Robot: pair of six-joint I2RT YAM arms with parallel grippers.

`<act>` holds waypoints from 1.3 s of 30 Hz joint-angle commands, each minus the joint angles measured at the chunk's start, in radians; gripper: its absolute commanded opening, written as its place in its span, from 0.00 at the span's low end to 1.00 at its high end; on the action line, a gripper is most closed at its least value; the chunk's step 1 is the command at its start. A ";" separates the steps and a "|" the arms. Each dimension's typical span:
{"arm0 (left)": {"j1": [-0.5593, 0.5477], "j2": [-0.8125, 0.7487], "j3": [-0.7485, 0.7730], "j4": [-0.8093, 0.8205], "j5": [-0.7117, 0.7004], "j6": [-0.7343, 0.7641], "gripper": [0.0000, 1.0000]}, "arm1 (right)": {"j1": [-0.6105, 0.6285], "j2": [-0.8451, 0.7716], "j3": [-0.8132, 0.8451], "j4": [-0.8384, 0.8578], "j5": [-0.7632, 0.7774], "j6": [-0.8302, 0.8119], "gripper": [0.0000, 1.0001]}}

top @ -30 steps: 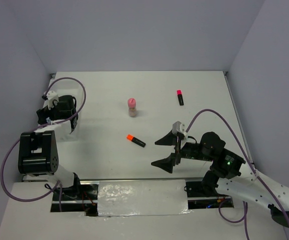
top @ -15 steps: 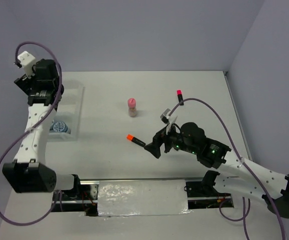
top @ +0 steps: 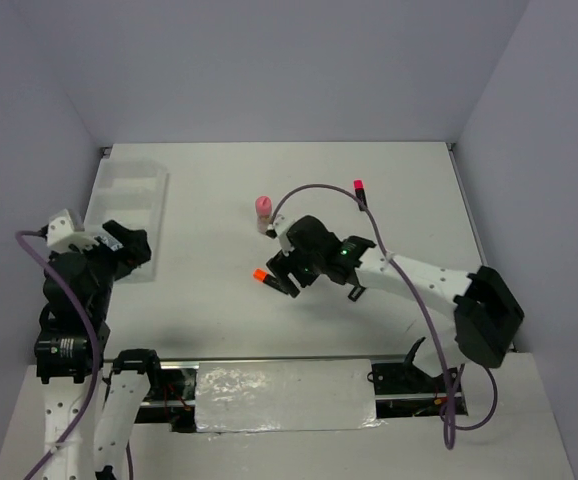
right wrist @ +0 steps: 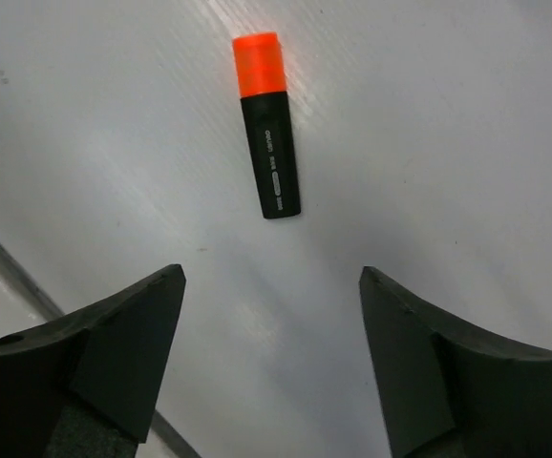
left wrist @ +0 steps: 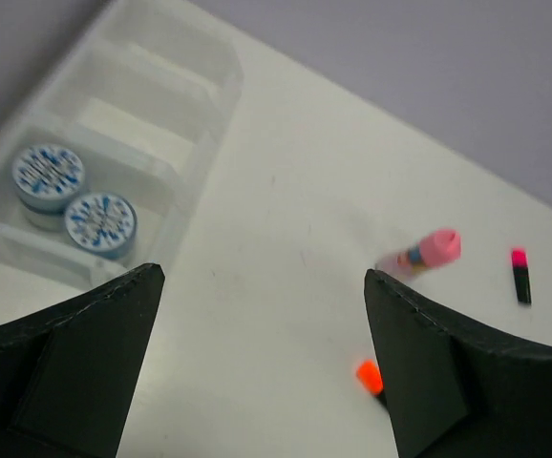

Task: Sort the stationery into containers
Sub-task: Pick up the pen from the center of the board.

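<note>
The white three-compartment tray (top: 155, 182) lies at the far left; in the left wrist view (left wrist: 221, 107) its nearest compartment holds two blue rolls (left wrist: 49, 176) (left wrist: 101, 224). The orange-capped marker (top: 267, 278) lies mid-table and shows in the right wrist view (right wrist: 268, 138) and the left wrist view (left wrist: 369, 376). My right gripper (top: 285, 272) (right wrist: 271, 274) hangs open just above it, the marker ahead of the fingertips. The pink-capped tan tube (top: 263, 212) (left wrist: 419, 256) and the pink-capped marker (top: 358, 188) (left wrist: 520, 275) lie farther back. My left gripper (top: 121, 248) (left wrist: 262, 277) is open and empty by the tray's near end. The blue-capped marker is out of view.
The right arm's purple cable (top: 319, 190) loops over the table near the pink-capped marker. Grey walls close in the table at the back and both sides. A foil-covered strip (top: 284, 395) runs along the near edge between the arm bases.
My right gripper has come down to sit over the orange-capped marker. My left arm rose high over the tray, then moved back toward the tray's near end.
</note>
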 commanded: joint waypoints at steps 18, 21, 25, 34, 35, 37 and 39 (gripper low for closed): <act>-0.001 -0.178 -0.179 0.052 0.205 0.012 0.99 | -0.009 0.486 0.254 0.013 -0.049 -0.134 0.59; 0.000 -0.180 -0.179 0.051 0.205 0.011 0.99 | -0.007 0.514 0.255 0.000 -0.025 -0.127 0.55; 0.000 -0.180 -0.177 0.048 0.205 0.006 0.99 | 0.004 0.521 0.241 0.003 -0.031 -0.128 0.40; 0.000 -0.163 -0.150 0.025 0.173 -0.005 0.99 | 0.085 0.396 0.139 0.103 0.014 -0.067 0.22; 0.000 -0.143 -0.145 0.022 0.190 -0.008 0.99 | 0.088 0.370 0.128 0.137 0.012 -0.043 0.11; 0.000 -0.117 -0.143 0.031 0.271 -0.020 0.99 | 0.094 0.271 0.085 0.180 -0.009 -0.006 0.10; 0.000 -0.074 -0.160 0.078 0.358 -0.053 0.99 | 0.099 0.186 0.043 0.278 -0.028 0.083 0.11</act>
